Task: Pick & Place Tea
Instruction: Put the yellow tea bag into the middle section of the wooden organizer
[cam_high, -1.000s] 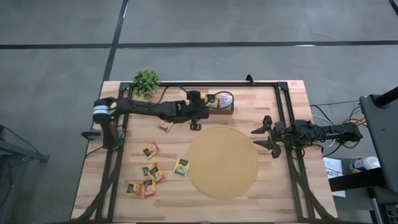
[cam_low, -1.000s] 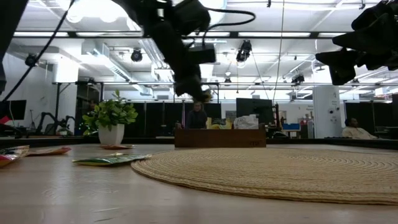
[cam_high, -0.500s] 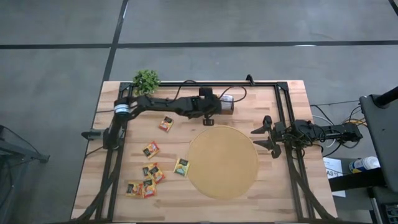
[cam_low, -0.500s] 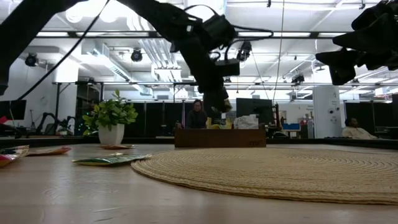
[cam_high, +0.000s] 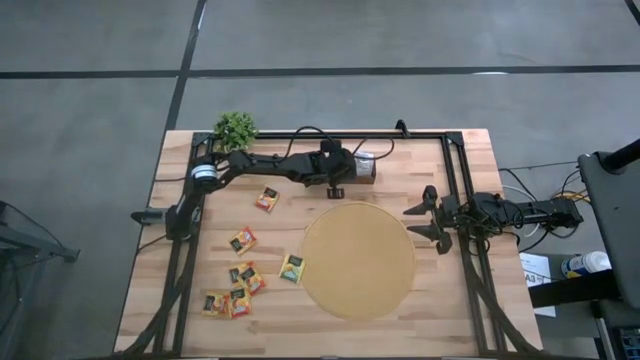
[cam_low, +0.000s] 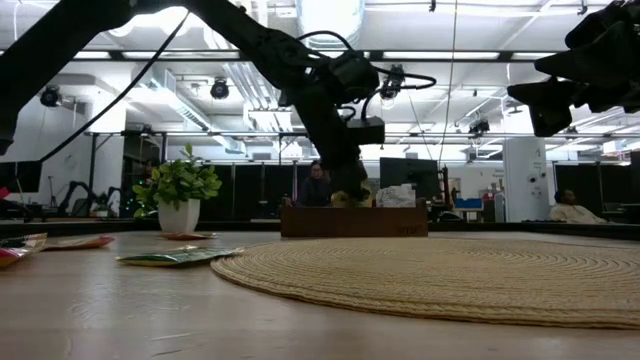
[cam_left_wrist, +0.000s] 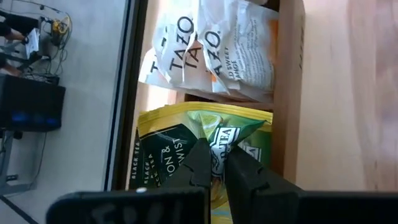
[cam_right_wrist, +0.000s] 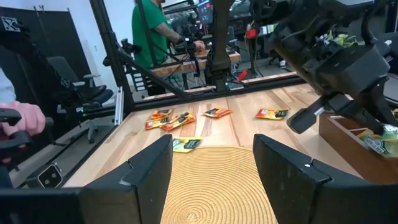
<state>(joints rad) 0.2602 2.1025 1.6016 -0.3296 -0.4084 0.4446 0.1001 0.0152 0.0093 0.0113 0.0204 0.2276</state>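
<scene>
My left gripper (cam_high: 337, 183) is over the brown wooden tray (cam_high: 366, 166) at the table's far middle, shut on a yellow-green tea sachet (cam_left_wrist: 239, 134). It also shows in the low view (cam_low: 350, 190), just above the tray (cam_low: 355, 222). White sachets (cam_left_wrist: 211, 50) fill the neighbouring slot. Several loose sachets lie flat on the table's left half, among them one sachet (cam_high: 267, 198), a second (cam_high: 243, 239) and a third (cam_high: 292, 267). My right gripper (cam_high: 424, 217) hangs open and empty by the right edge of the round tan mat (cam_high: 360, 260). My left gripper pinches the yellow-green sachet between its two fingers (cam_left_wrist: 200, 163) at its labelled middle (cam_left_wrist: 221, 138). The fingers point down into the tray's slot. The paper is creased at the fingers. The sachet sits in the slot over another yellow-green sachet (cam_left_wrist: 161, 158).
A potted plant (cam_high: 236, 128) stands at the far left corner. A black frame rail (cam_high: 455, 200) runs along the far and right sides. People show in the room beyond the table (cam_right_wrist: 152, 31). The mat lies between the two arms.
My left gripper has carried the sachet toward the table's right and far edges, above the tray. It has gone down into the tray's slot, still shut on the sachet.
</scene>
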